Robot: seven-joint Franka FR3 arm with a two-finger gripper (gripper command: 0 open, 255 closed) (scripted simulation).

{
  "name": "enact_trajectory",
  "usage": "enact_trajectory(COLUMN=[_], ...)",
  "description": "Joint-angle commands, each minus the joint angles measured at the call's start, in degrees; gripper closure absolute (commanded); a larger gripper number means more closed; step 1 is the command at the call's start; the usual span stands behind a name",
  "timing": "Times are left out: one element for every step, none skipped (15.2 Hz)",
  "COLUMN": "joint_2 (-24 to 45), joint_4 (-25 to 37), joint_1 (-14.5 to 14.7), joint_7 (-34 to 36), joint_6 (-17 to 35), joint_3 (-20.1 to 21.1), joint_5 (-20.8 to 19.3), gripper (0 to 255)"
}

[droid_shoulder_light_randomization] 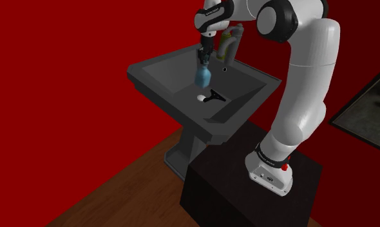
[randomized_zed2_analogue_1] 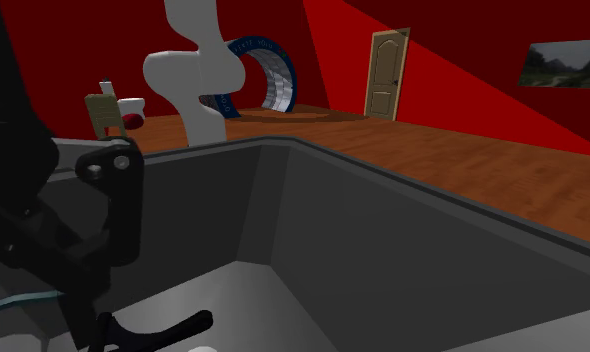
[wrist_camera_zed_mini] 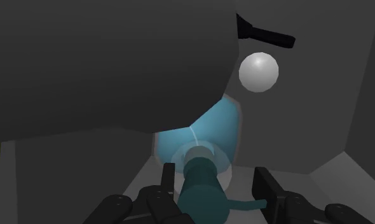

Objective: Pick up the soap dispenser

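1. Fingers: the black fingers of the all-black two-finger gripper stand apart, one on each side of the dark teal pump head. A gap shows on the spout side. On the other side the finger is close against the neck, and whether it touches cannot be told. Nothing is judged to be held.
2. Step in hand: closing on the dispenser. The neck should first be centred between the pads, so that neither finger shoves the bottle sideways.
3. The short spout points toward one finger. The closure should land on the round neck rather than on the spout, or the pump may twist in the grip.
4. The lift that follows should go straight up, clear of the basin walls. The neck is narrow, so a slip is the main risk.
5. Task's thing: a pale blue translucent soap dispenser with a broad rounded body that narrows upward to the pump. It appears to stand upright inside the dark grey pedestal sink, directly under the gripper.
6. Nearby: a small white ball and a black lever-like piece lie on the basin floor just beside the dispenser. An olive bottle stands behind it at the rear rim.
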Motion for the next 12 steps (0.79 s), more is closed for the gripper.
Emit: enact_trajectory(joint_2=[-0.54, -0.79, -1.03, -1.25, -1.47, -1.68, -1.87, -2.06, -2.23, -2.39, -2.42, -2.41], joint_4=[0.85, 1.28, 1.72, 2.18, 2.65, 3.14, 3.64, 4.16, 4.69, 5.24, 5.31, 5.32], joint_1=[0.04, 0.06, 0.07, 0.08, 0.09, 0.1, 0.11, 0.11, 0.11, 0.11, 0.11, 0.11], joint_7=[0.02, 0.03, 0.04, 0.04, 0.04, 0.04, 0.03, 0.03, 0.02, 0.01, 0.01, 0.01], joint_6=[-1.36, -2.03, -2.7, -3.38, -4.06, -4.75, -5.44, -6.13, -6.83, -7.54, -7.64, -7.64], joint_3=[-0.07, -0.11, -0.14, -0.17, -0.2, -0.23, -0.25, -0.28, -0.3, -0.33, -0.33, -0.33], joint_5=[-0.14, -0.21, -0.28, -0.34, -0.4, -0.45, -0.5, -0.55, -0.6, -0.64, -0.65, -0.64], gripper=[255, 255, 255, 255, 255, 255, 255, 255, 255, 255, 255, 255])
